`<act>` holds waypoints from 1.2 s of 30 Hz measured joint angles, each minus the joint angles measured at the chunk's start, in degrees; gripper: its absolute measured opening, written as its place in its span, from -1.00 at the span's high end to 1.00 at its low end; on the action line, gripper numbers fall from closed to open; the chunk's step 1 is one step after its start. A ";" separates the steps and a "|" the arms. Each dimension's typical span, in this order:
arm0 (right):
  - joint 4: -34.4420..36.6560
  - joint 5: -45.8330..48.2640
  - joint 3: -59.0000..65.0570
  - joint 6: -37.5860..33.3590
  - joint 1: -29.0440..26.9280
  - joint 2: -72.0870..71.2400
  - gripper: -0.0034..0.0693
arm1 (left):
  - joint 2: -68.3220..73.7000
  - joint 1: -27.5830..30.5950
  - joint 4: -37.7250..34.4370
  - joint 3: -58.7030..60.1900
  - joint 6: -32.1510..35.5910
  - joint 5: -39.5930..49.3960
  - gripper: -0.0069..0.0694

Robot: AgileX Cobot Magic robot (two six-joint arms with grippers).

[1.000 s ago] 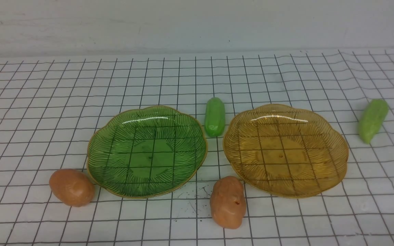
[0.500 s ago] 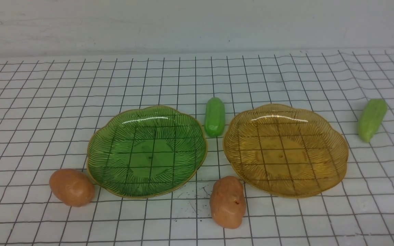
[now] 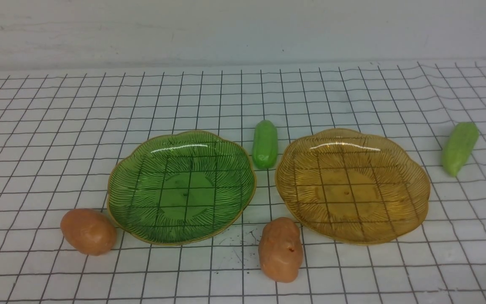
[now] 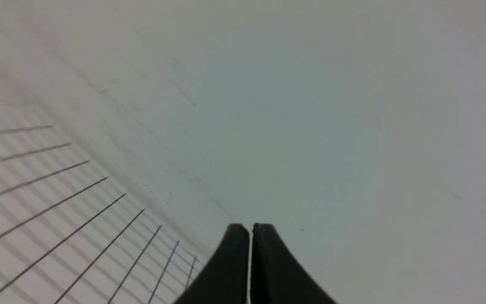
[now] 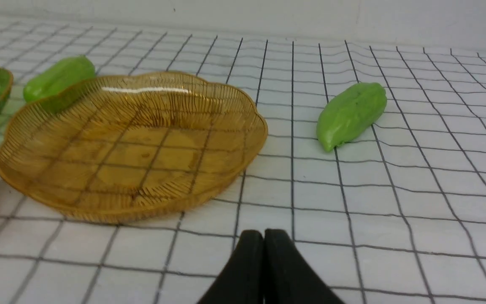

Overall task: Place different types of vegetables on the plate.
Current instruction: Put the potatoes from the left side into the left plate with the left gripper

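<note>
Two empty glass plates lie side by side on the grid cloth: a green plate and an amber plate. A blunt green gourd lies between them at the back. A pointed green gourd lies at the far right. One potato sits left of the green plate, another potato in front between the plates. Neither arm shows in the front view. My left gripper is shut and empty, facing the wall. My right gripper is shut and empty, low over the cloth near the amber plate.
A pale wall rises behind the table's far edge. The checked cloth covers the whole tabletop.
</note>
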 joint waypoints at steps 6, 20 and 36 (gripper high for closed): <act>23.48 -11.14 0.05 3.06 0.29 0.00 0.95 | 12.56 0.00 7.71 -17.37 7.67 26.26 0.84; 56.24 -14.76 0.05 -8.04 0.48 0.00 0.95 | 54.88 0.00 47.94 -36.56 -19.78 62.82 0.84; 21.43 44.99 -37.00 -8.71 0.54 31.74 0.95 | 82.14 7.06 46.35 -54.76 -31.75 64.82 0.83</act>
